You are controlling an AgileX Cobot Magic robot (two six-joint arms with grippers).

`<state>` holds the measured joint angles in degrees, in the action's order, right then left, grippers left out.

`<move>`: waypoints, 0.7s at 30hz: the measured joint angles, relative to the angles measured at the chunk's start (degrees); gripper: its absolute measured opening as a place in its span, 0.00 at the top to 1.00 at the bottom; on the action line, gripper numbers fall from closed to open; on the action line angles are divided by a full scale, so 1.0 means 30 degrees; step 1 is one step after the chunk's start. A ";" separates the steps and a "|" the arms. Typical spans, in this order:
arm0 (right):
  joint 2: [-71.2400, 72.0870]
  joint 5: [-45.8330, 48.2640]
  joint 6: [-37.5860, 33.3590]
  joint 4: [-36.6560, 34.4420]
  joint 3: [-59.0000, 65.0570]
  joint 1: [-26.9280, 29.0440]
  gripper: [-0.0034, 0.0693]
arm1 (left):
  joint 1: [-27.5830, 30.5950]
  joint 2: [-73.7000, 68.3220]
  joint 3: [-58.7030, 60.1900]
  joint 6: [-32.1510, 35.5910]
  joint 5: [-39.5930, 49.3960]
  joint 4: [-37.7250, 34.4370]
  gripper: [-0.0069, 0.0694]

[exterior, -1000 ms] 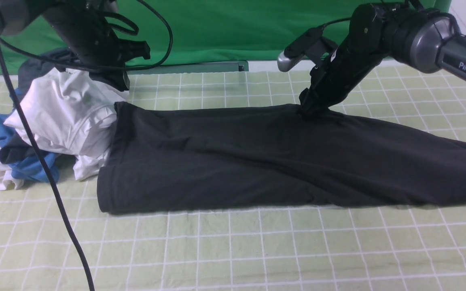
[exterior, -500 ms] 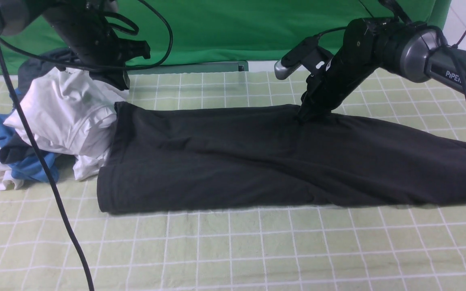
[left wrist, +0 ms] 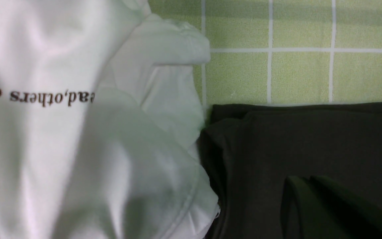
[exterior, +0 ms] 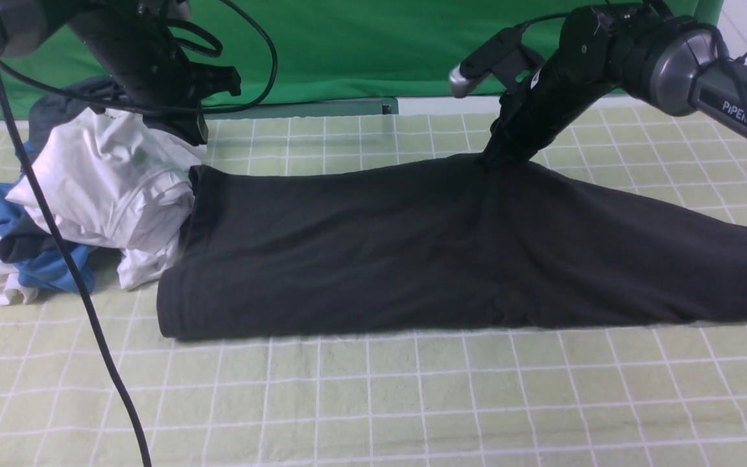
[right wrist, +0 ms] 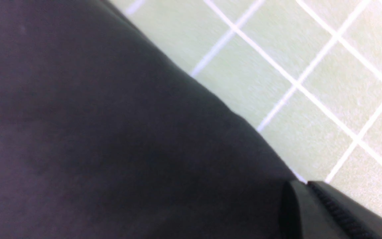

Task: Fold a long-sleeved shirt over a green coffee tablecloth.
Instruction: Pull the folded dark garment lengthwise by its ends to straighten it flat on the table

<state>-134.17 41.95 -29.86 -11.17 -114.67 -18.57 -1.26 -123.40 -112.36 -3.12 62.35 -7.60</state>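
Black long-sleeved shirt (exterior: 412,259) lies stretched left to right across the middle of the green coffee tablecloth (exterior: 373,402), its right end running off the picture's right edge. Its near edge rests flat on the cloth. Its far edge rises to a peak where the right gripper (exterior: 493,159) pinches it, fingers closed on the fabric. In the right wrist view one ribbed finger (right wrist: 330,212) presses against the dark cloth, with the gridded tablecloth beyond.

The left gripper (exterior: 193,135) hangs over the shirt's far-left corner, just beside a heap of clothes. Its fingers (left wrist: 297,205) are closed together and hold nothing that can be seen. The left wrist view shows them above the black cloth.

The heap sits at the shirt's left end: a white garment (exterior: 114,181) on top, touching the shirt, and a blue garment (exterior: 56,272) under it. A plain deep-green fabric (exterior: 360,45) hangs behind the far edge. A black cable (exterior: 75,272) crosses the heap.
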 joint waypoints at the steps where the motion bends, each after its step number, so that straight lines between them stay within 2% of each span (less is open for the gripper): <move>1: -0.0121 -0.0208 0.0052 -0.0003 0.0000 0.0041 0.92 | 0.0000 0.0000 0.0000 0.0000 0.0000 0.0000 0.89; 2: -0.0109 -0.0251 0.0052 -0.0003 0.0000 0.0041 0.91 | 0.0000 0.0000 0.0000 0.0000 0.0000 0.0000 0.89; 4: -0.0181 -0.0506 0.0320 0.0044 -0.0023 0.0065 0.82 | 0.0000 0.0000 0.0000 0.0027 0.0000 0.0000 0.89; 5: -0.0181 -0.0506 0.0493 0.0067 -0.0094 0.0081 0.74 | 0.0000 0.0000 0.0000 0.0025 0.0000 0.0000 0.89; 6: -0.0067 -0.0433 0.0721 0.0148 -0.0312 0.0105 0.59 | 0.0000 0.0000 0.0000 0.0025 0.0116 0.0000 0.89; 7: 0.0022 -0.0288 0.0790 0.0172 -0.0407 0.0125 0.54 | 0.0000 0.0000 0.0000 0.0032 0.0157 0.0000 0.89; 8: 0.0257 0.0101 0.0904 0.0334 -0.0620 0.0141 0.43 | 0.0000 0.0000 0.0000 0.0047 0.0336 0.0000 0.89; 11: 0.1107 0.1411 0.1989 0.0838 -0.1196 0.0296 0.35 | 0.0000 0.0039 0.0000 0.0134 0.0710 0.0000 0.89; 15: 0.2755 0.3453 0.2942 0.1357 -0.1600 0.1005 0.42 | -0.0043 0.0254 0.0000 0.0253 0.1166 0.0165 0.89; 17: 0.3791 0.4760 0.3119 0.1523 -0.1742 0.1993 0.62 | -0.0309 0.0605 0.0000 0.0253 0.1588 0.0528 0.89; 18: 0.3981 0.4934 0.3160 0.1553 -0.1761 0.2284 0.66 | -0.0373 0.0644 0.0000 0.0253 0.1655 0.0547 0.89; 19: 0.4322 0.5650 0.3347 0.1590 -0.1779 0.3135 0.83 | -0.0783 0.1020 0.0000 0.0253 0.2078 0.0610 0.89; 21: 0.4427 0.6714 0.3686 0.1590 -0.1779 0.4273 0.92 | -0.1528 0.1424 0.0000 0.0253 0.2293 0.0706 0.89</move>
<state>-120.89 62.09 -18.80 -6.40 -120.00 -5.75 -5.84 -119.13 -112.36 -2.36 69.23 -5.49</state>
